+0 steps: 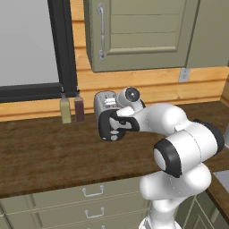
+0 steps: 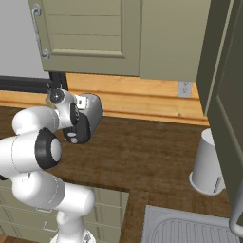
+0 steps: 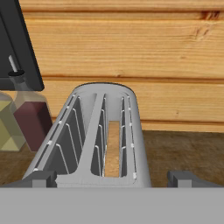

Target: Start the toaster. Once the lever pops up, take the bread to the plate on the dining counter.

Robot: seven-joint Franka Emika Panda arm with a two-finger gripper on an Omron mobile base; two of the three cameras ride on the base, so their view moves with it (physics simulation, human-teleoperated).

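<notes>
Right now I've got the fingers [image 3: 109, 178] spread wide on either side of the toaster [image 3: 98, 135] by the desk's back edge (bread [image 3: 113, 148] sits in its right slot).

Arm bent fwd, gripper [image 3: 112, 178] level, fingers [image 3: 41, 178] spread wide apart

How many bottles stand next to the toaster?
2. An olive bottle and a dark red bottle stand side by side against the wall, left of the toaster in the left base view. The arm may hide others.
</notes>
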